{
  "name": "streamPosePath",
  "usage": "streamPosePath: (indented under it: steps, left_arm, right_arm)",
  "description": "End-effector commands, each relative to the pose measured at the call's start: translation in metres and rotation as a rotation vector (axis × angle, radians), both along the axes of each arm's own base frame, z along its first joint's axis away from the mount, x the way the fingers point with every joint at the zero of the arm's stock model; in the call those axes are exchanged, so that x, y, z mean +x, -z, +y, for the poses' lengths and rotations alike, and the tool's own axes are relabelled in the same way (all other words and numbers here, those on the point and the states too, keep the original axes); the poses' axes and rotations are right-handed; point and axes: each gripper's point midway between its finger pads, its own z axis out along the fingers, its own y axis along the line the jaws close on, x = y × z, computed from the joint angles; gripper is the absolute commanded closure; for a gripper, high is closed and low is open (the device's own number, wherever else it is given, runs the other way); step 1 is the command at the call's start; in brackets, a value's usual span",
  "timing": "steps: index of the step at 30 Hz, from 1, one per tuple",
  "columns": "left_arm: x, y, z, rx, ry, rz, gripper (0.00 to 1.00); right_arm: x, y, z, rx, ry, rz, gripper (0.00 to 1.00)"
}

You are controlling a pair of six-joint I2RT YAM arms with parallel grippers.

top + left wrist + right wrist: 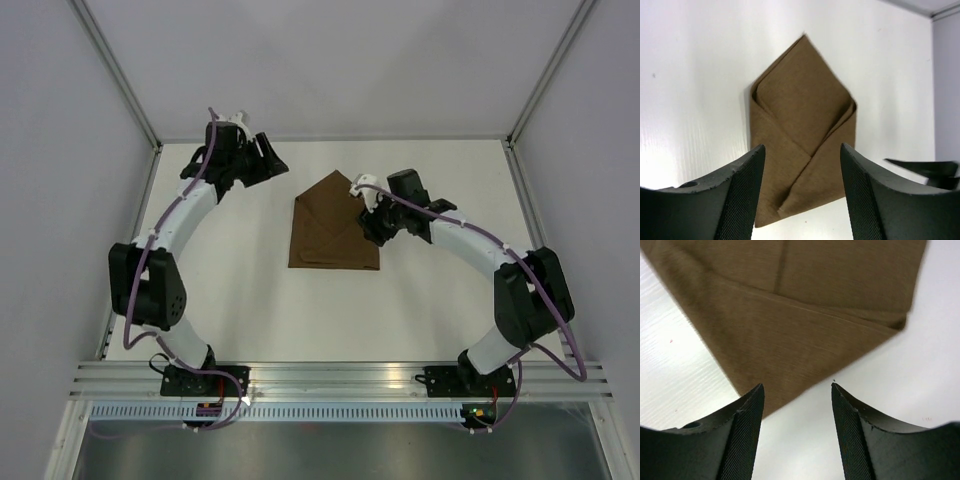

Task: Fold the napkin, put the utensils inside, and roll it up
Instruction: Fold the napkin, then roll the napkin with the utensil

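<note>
Seeing napkin [330, 232] folded flat. Left gripper [802, 150] jaws wide, empty, cloth clear at 12 o'clock. Right gripper [797, 387] jaws spread, empty, cloth edge near at 11 o'clock.

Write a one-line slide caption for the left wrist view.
Open left gripper faces the folded brown napkin on a white table.

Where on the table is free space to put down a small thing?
The widest bare patch of the table lies between the napkin and the near edge. Another lies between the napkin and the left arm. It is crowded at the napkin's right edge, where the open right gripper hangs.
</note>
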Motion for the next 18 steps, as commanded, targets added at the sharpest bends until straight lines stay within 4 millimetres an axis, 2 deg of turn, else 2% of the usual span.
streamPosePath:
  steps: [1, 4, 7, 12, 18]
  left_arm:
    - [-0.014, -0.079, 0.007, -0.026, 0.012, -0.167, 0.32]
    - [-0.029, -0.112, 0.009, -0.045, 0.019, -0.233, 0.31]
    - [-0.043, -0.133, 0.011, -0.048, 0.023, -0.275, 0.3]
    - [-0.059, -0.147, 0.017, -0.022, 0.028, -0.313, 0.3]
    - [-0.068, -0.15, 0.019, -0.014, 0.038, -0.327, 0.3]
  right_arm:
    - [-0.02, 0.007, 0.031, -0.127, -0.212, -0.156, 0.37]
    - [-0.036, 0.018, 0.056, -0.155, -0.327, -0.176, 0.36]
    - [-0.039, 0.028, 0.071, -0.177, -0.39, -0.188, 0.35]
    - [-0.045, 0.044, 0.086, -0.205, -0.457, -0.197, 0.34]
    - [-0.049, 0.06, 0.09, -0.224, -0.485, -0.194, 0.33]
